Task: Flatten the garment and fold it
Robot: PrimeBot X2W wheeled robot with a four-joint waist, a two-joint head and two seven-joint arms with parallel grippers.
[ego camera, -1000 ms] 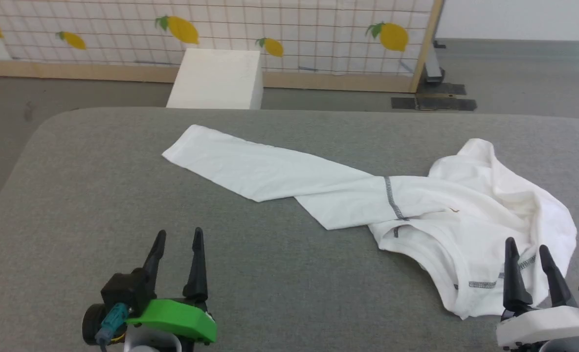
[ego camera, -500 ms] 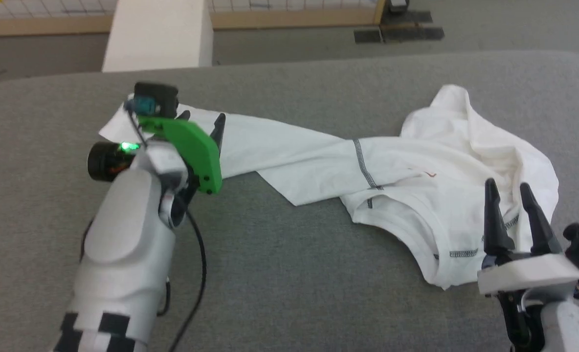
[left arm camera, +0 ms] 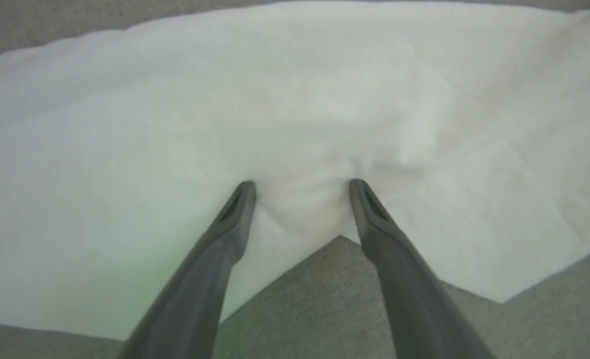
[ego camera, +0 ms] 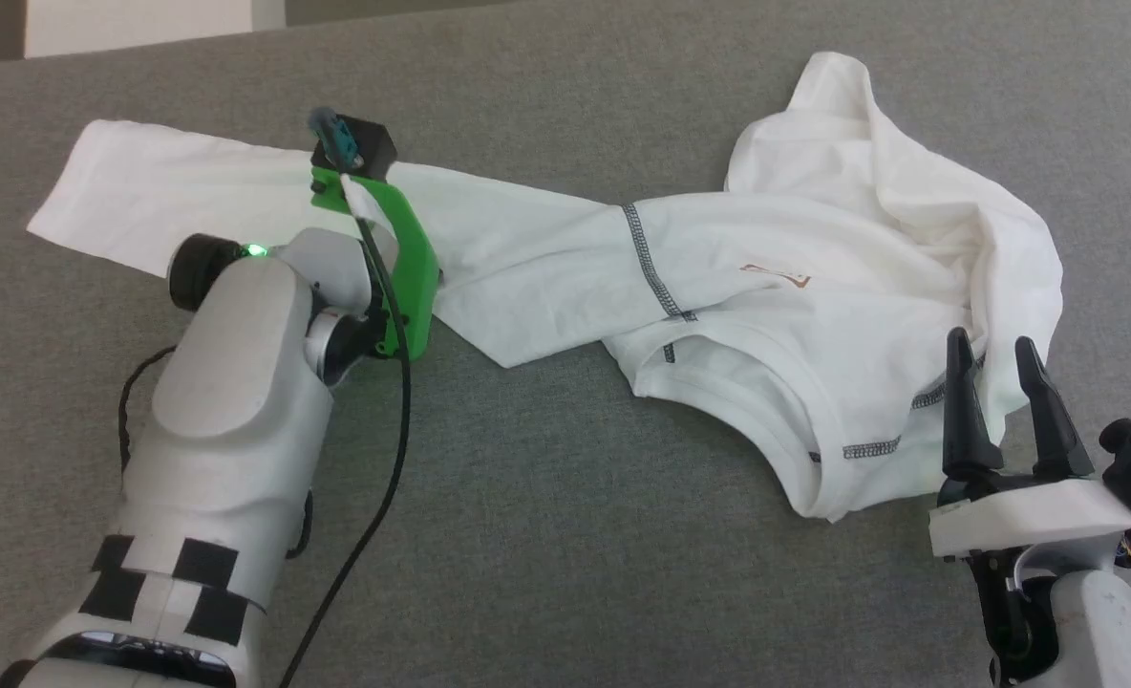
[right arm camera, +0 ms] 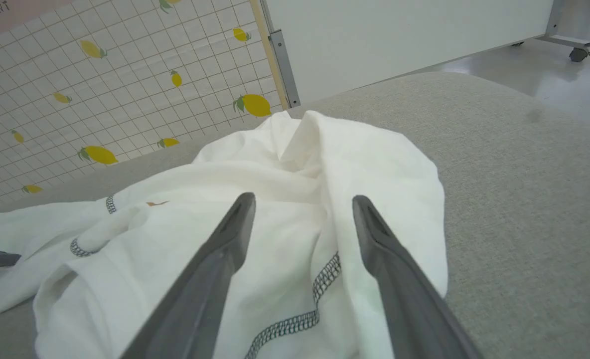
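Note:
The garment (ego camera: 814, 258), a white long-sleeved shirt with grey stitched seams, lies on the grey table. One sleeve (ego camera: 193, 196) stretches flat to the left and the body is crumpled at the right. My left arm's green wrist mount (ego camera: 403, 258) hangs over the middle of that sleeve. In the left wrist view my left gripper (left arm camera: 301, 187) is open, both tips pressing into the white cloth (left arm camera: 295, 99) just past its near edge, with a small pucker between them. My right gripper (ego camera: 991, 344) stands open at the garment's near right edge, fingers over the seamed hem (right arm camera: 295, 319), holding nothing.
The padded grey table (ego camera: 565, 535) spreads all round the garment. A rigid white box (ego camera: 136, 14) stands beyond the far left edge. My left arm's black cable (ego camera: 374, 516) hangs over the near table. A lemon-patterned grid screen (right arm camera: 100, 99) stands behind the table.
The head camera has tilted down. My left arm has reached from the near edge out onto the sleeve and set its open tips on it. The right gripper stays by the hem.

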